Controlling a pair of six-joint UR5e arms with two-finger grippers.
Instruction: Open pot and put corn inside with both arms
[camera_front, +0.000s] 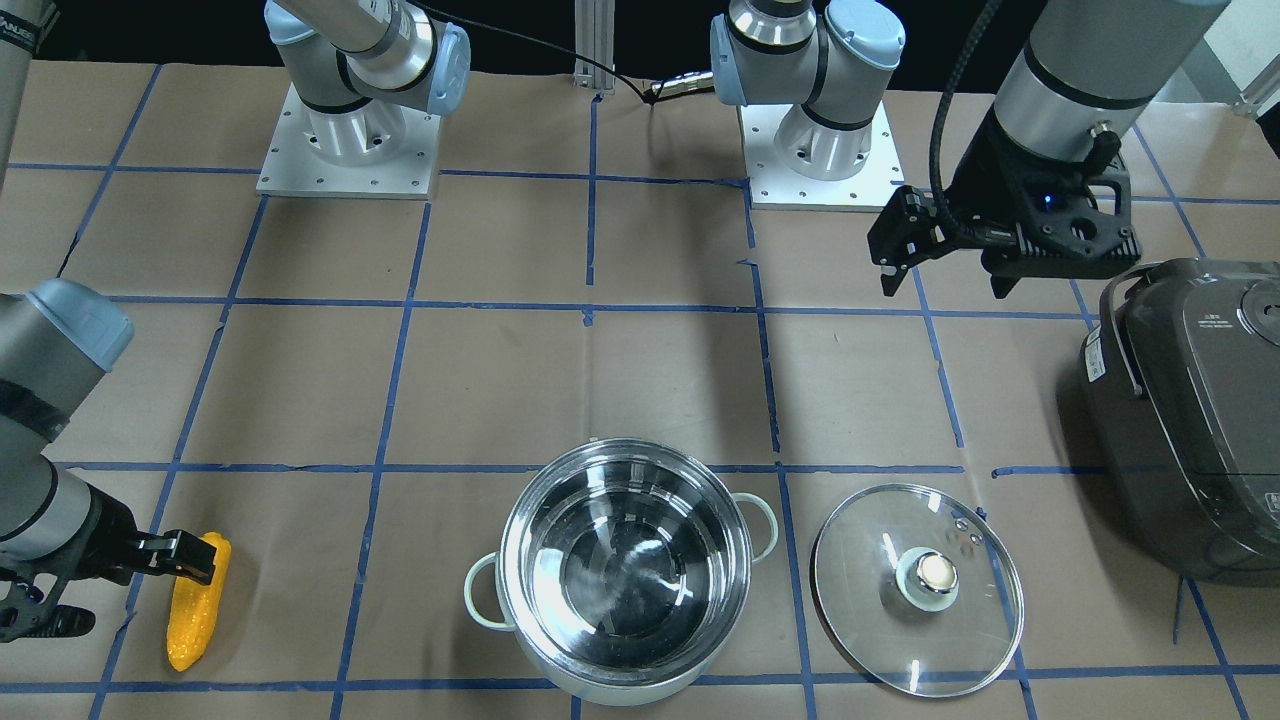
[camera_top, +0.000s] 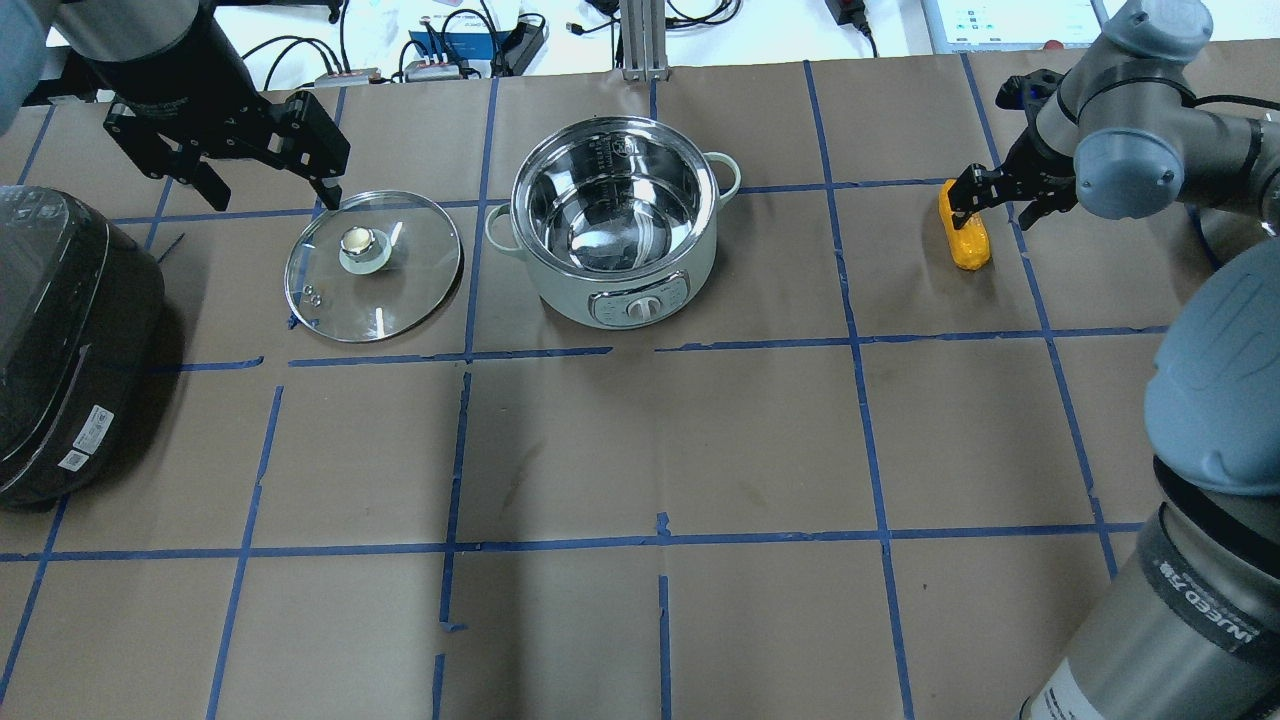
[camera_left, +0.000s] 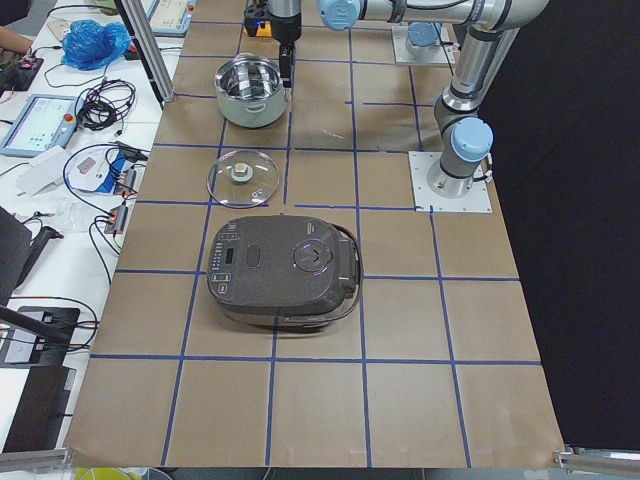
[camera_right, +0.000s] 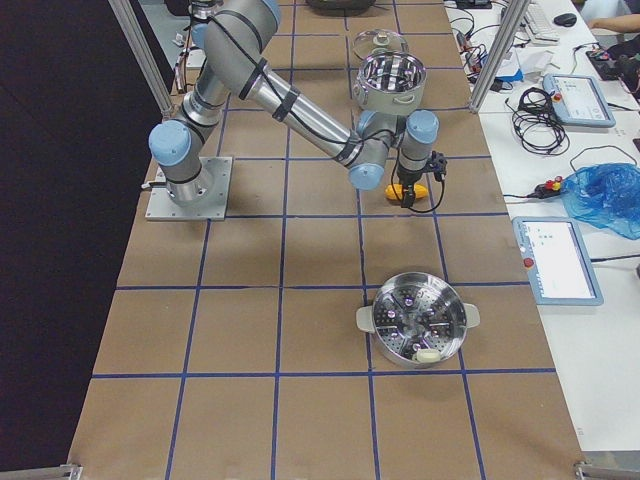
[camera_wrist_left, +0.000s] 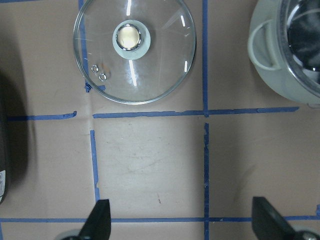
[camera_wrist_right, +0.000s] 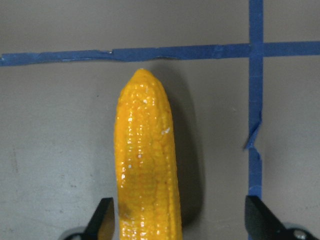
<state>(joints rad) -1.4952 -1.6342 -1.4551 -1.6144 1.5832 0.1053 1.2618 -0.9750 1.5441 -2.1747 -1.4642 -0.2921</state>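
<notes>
The steel pot (camera_top: 615, 220) stands open with nothing inside; it also shows in the front view (camera_front: 625, 570). Its glass lid (camera_top: 372, 265) lies flat on the table beside it, knob up, as the left wrist view (camera_wrist_left: 134, 50) shows too. My left gripper (camera_top: 270, 190) is open and empty, raised above the table behind the lid (camera_front: 918, 590). The yellow corn (camera_top: 968, 238) lies on the table at the far right. My right gripper (camera_wrist_right: 182, 222) is open, with its fingers either side of one end of the corn (camera_wrist_right: 147, 185), nearer the left finger.
A large dark grey rice cooker (camera_top: 70, 340) sits at the table's left end. A steel steamer pot (camera_right: 418, 320) stands at the table's right end. The table is brown paper with a grid of blue tape (camera_top: 660, 545).
</notes>
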